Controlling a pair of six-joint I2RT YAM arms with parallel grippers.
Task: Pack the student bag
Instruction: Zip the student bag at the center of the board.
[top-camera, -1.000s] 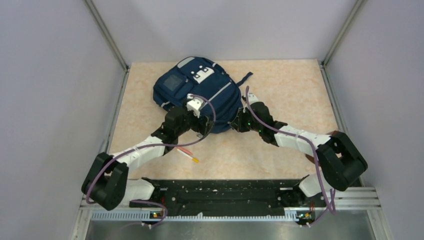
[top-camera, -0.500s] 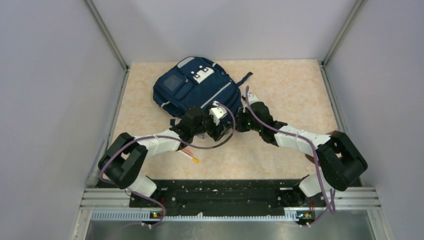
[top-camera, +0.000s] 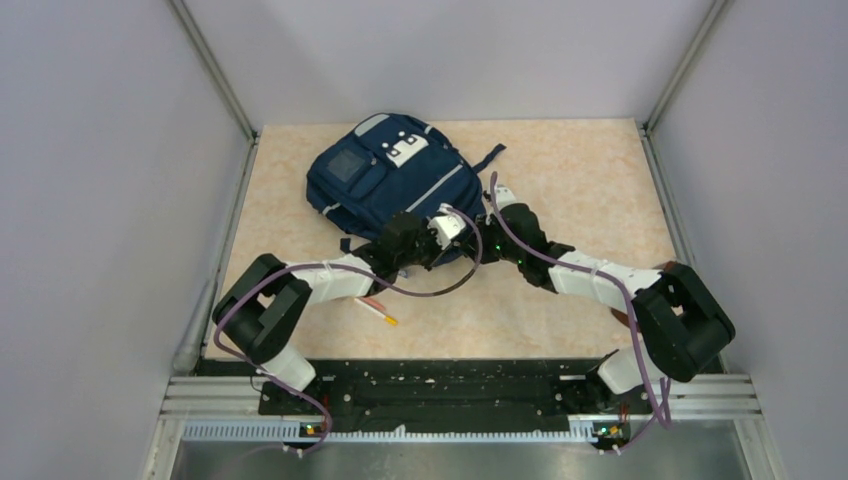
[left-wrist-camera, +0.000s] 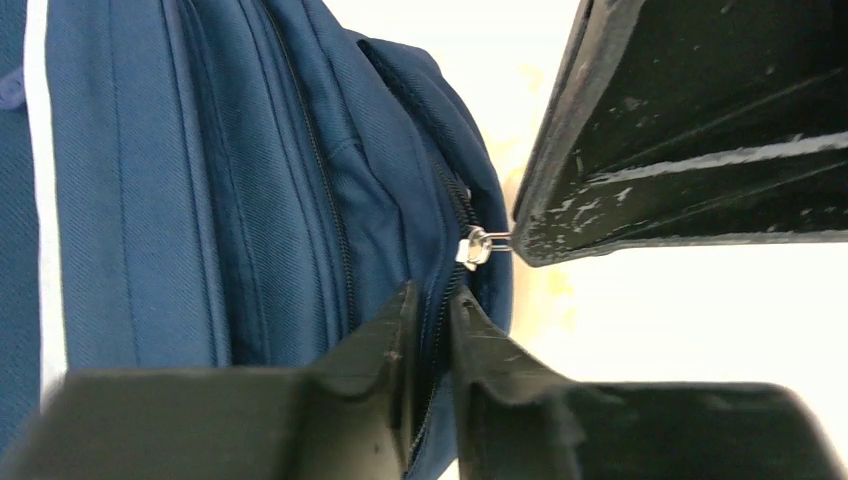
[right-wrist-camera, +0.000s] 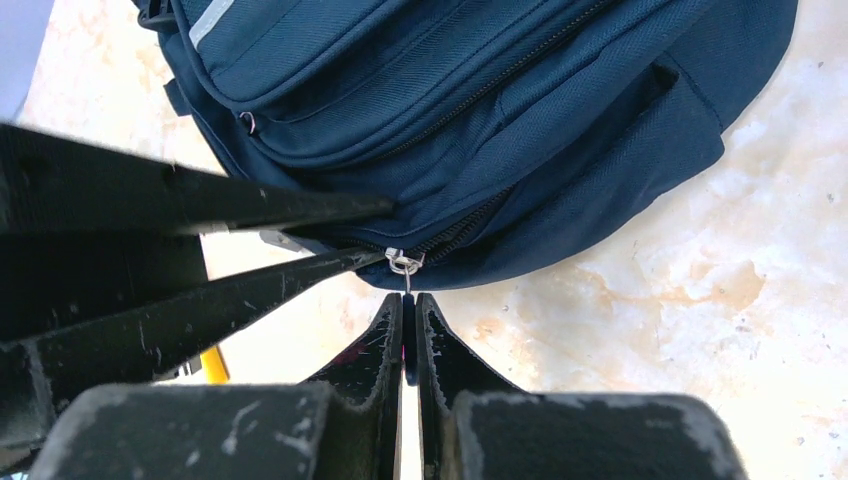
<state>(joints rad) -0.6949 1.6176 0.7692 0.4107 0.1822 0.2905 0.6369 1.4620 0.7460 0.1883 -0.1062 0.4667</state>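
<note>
On the tabletop (top-camera: 560, 180), student bag (top-camera: 392, 180) sits partly unzipped; right pincer (right-wrist-camera: 408, 305) clamps zipper pull (right-wrist-camera: 405, 265), left pincer (left-wrist-camera: 432, 295) pinches its fabric; pen (top-camera: 378, 311) lies unpacked.

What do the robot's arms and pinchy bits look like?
The left arm and right arm have chunky black joints and white tube links, each trailing a thin purple cable. A tiny green light glows on the right one. The left tool and right tool are each two flat black wedge fingers, scuffed with pale scratches.
</note>
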